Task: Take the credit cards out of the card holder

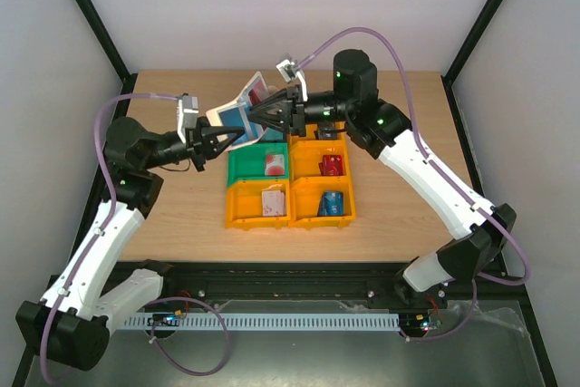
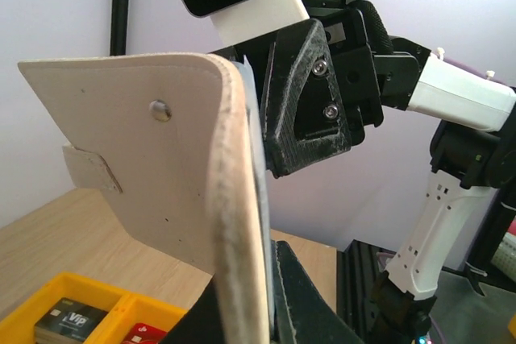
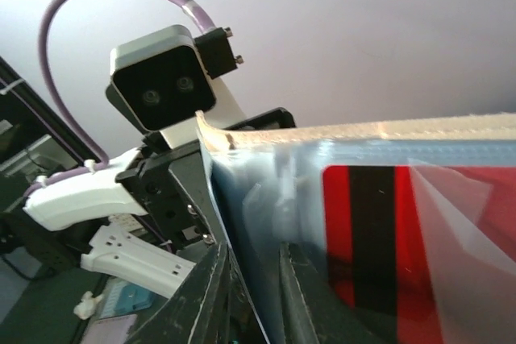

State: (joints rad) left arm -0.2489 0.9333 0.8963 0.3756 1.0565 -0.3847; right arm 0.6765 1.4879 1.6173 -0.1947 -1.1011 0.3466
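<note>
My left pincer (image 1: 227, 140) clamps the card holder (image 1: 237, 115) above the bins (image 1: 308, 220), the right pincer (image 1: 259, 116) straddles its clear pocket (image 3: 266, 199), grip I can't tell, so I'd draw the red card (image 3: 387, 231) straight out, slowly.

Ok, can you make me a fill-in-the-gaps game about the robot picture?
1. The left gripper holds the card holder up in the ___.
2. The blue card lies in an ___ bin.
3. Through the holder's clear pocket shows a ___ card with a black stripe.
Missing words: air, orange, red.
</note>
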